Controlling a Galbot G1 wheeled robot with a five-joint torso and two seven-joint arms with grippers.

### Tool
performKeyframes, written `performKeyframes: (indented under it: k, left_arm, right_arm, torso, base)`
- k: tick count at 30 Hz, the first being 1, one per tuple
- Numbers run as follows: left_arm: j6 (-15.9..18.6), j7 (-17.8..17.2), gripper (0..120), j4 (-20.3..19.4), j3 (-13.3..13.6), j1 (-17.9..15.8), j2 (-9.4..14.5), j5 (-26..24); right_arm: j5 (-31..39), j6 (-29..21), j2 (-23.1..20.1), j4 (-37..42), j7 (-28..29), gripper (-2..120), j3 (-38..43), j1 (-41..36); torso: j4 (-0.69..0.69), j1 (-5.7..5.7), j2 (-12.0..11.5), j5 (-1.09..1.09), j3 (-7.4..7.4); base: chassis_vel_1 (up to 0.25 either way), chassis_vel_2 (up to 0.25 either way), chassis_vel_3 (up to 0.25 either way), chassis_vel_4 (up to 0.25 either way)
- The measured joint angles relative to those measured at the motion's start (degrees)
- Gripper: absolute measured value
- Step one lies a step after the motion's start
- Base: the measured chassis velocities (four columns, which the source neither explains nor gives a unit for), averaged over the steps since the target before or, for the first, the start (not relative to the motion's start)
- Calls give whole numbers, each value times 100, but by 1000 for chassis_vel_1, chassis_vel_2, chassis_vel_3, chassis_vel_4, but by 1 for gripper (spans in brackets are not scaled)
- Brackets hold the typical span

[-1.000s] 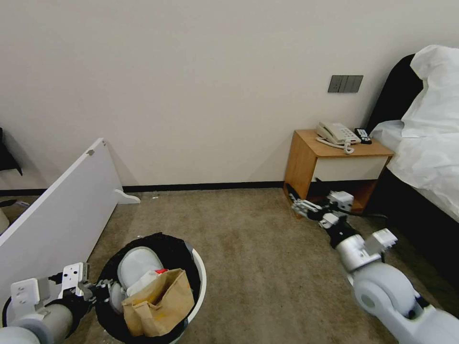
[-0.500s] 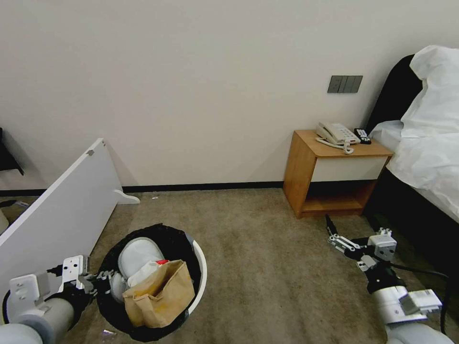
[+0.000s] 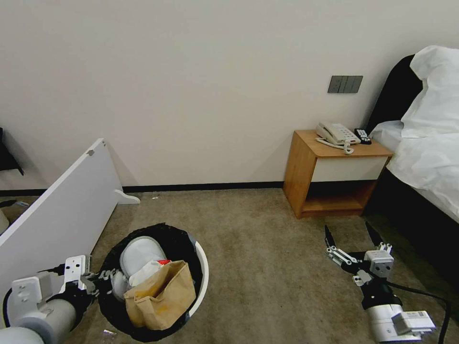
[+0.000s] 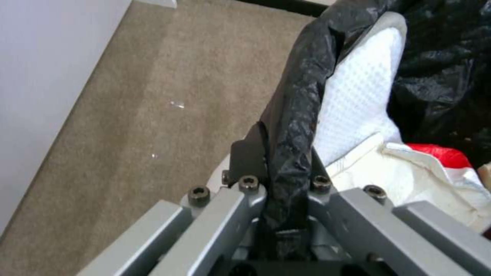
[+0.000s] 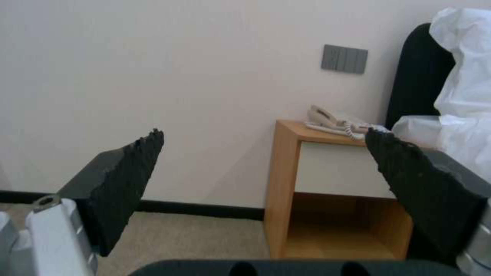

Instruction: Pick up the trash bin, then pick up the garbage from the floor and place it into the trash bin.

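The trash bin (image 3: 200,274), white with a black liner, is at the lower left over the carpeted floor (image 3: 258,258). Inside it lie a white slipper (image 3: 141,253), a crumpled brown paper bag (image 3: 160,298) and something red (image 3: 162,262). My left gripper (image 3: 107,277) is shut on the bin's left rim. The left wrist view shows this gripper (image 4: 284,153) clamped on the bag-covered rim (image 4: 297,96), with the slipper (image 4: 358,99) and a red piece (image 4: 440,151) just inside. My right gripper (image 3: 349,234) hovers open over bare carpet at the lower right, holding nothing. In its own wrist view the right gripper (image 5: 263,142) faces the nightstand.
A white board (image 3: 62,215) leans at the left beside the bin. A wooden nightstand (image 3: 334,177) with a phone (image 3: 337,134) stands against the wall, and a bed (image 3: 425,153) is on the right. A tiny scrap (image 3: 109,332) lies on the carpet near the bin.
My right arm has drawn back from the nightstand towards me and lowered, and its fingers now stand wide apart. The bin and left gripper have barely shifted.
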Motion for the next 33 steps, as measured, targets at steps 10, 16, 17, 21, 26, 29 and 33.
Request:
performKeyframes:
  k: [10,16,17,21,26,29,33]
  left_arm:
    - [0,-30,1,16,5,-24,-3,-43]
    - [0,-31,1,27,8,-31,-14,-48]
    - [0,-32,1,27,8,-30,-16,-53]
    - [-1,-33,1,29,6,-21,-16,-58]
    - [0,-32,1,29,6,-19,-23,-62]
    - [-1,-32,1,28,9,-24,-22,-64]
    - [-1,-33,1,26,9,-23,-16,-71]
  right_arm:
    - [17,-21,23,-58,-28,100,-52,-6]
    - [23,-28,34,-63,-49,100,-32,-6]
    - [51,-28,33,-67,-43,100,-32,-13]
    - [69,-31,42,-111,-31,100,-10,-27]
    - [109,-31,54,-153,-95,100,13,-20]
    - [125,-15,46,-200,-136,100,23,17]
    - [142,-3,40,-228,-149,100,29,31]
  torso:
    - [0,0,0,0,0]
    - [0,0,0,0,0]
    - [0,0,-1,0,0]
    - [0,0,-1,1,0]
    - [-1,0,-1,0,0]
    - [0,0,-1,0,0]
    - [0,0,-2,0,0]
  base:
    - [0,0,0,0]
    - [0,0,0,0]
    - [0,0,0,0]
    - [0,0,0,0]
    - [0,0,0,0]
    - [0,0,0,0]
    - [0,0,0,0]
